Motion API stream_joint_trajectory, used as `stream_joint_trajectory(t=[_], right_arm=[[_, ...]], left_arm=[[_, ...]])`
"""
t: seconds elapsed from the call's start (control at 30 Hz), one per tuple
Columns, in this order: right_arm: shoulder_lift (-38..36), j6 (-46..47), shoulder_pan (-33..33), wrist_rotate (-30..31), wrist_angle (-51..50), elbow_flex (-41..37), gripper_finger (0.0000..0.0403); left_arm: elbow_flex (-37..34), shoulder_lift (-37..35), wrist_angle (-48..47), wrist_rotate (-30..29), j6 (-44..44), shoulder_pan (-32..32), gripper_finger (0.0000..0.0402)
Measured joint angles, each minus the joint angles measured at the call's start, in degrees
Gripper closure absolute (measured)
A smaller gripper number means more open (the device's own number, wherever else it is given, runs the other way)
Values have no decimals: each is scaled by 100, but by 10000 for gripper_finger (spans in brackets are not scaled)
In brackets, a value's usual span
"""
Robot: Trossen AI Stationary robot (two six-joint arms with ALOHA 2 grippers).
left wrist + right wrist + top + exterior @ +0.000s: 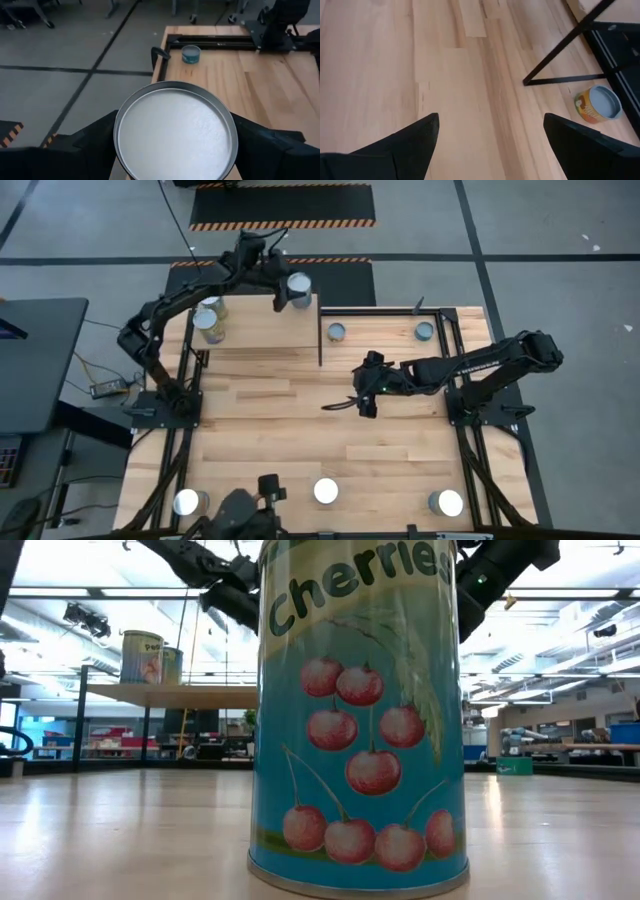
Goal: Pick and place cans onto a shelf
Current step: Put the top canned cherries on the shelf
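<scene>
Jaws of the left gripper point(289, 290) clasp a can point(298, 284) at the shelf's point(262, 332) right end, upper centre of the high view; right gripper point(350, 400) hangs wide open, empty, mid-table.

Even, bright overhead light fills the scene, and the tabletop point(300, 440) shows only soft, faint shadows under the arms. In the low view, ceiling light strips glow white and wash out the room behind, and the wood gives a pale sheen. The nearest can point(360, 710) fills that frame, its print slightly soft. The silver can top point(175, 132) in the left wrist view gleams with diffuse glare.
</scene>
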Motion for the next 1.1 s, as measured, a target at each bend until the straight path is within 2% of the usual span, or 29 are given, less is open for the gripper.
stream_joint_trajectory(t=[0.1,0.3,0.57,0.7,0.97,1.1], right_arm=[[0,89,-34,-22,0,0,35],[0,104,-30,-31,71,0,35],[0,106,-30,-33,70,0,35],[1,106,-30,-33,66,0,35],[2,104,-30,-33,66,0,35],[2,101,-30,-33,68,0,35]], left_arm=[[259,203,-403,25,145,37,80],[259,487,-424,103,175,42,79],[259,505,-415,105,175,-22,69],[259,506,-444,-241,303,-77,48],[264,509,-439,-688,595,-205,43],[361,509,-520,-717,601,-210,42]])
